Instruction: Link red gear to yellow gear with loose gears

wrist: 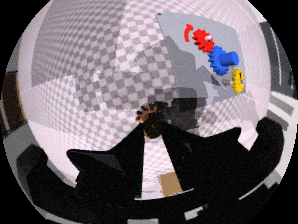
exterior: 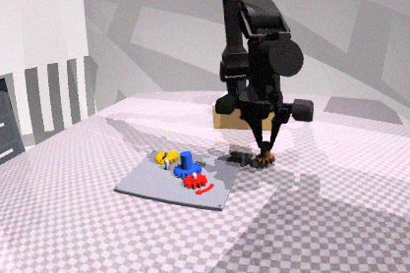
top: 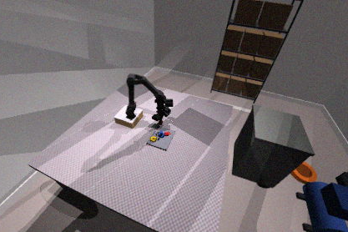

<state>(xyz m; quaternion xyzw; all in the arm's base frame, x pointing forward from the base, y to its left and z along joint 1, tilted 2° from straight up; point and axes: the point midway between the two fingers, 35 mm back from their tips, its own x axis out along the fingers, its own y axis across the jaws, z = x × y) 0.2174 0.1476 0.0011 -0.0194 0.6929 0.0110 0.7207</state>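
The arm arches over from its base, its gripper (top: pixel 159 123) (exterior: pixel 265 143) (wrist: pixel 152 125) pointing down, fingers closed on the upright handle of a brown gear (exterior: pixel 264 160) (wrist: pixel 148 115) at table level. Beside the gripper lies the grey board (top: pixel 158 144) (exterior: pixel 148 185) (wrist: pixel 182 65), apart from the brown gear. On it, the blue gear (top: pixel 161 134) (exterior: pixel 187 170) (wrist: pixel 218 61), with a tall handle, stands between the red gear (top: pixel 167 133) (exterior: pixel 195 181) (wrist: pixel 203 40) and the yellow gear (top: pixel 153 138) (exterior: pixel 167 157) (wrist: pixel 238 81). A bare peg (exterior: pixel 166 165) (wrist: pixel 226 81) rises between blue and yellow.
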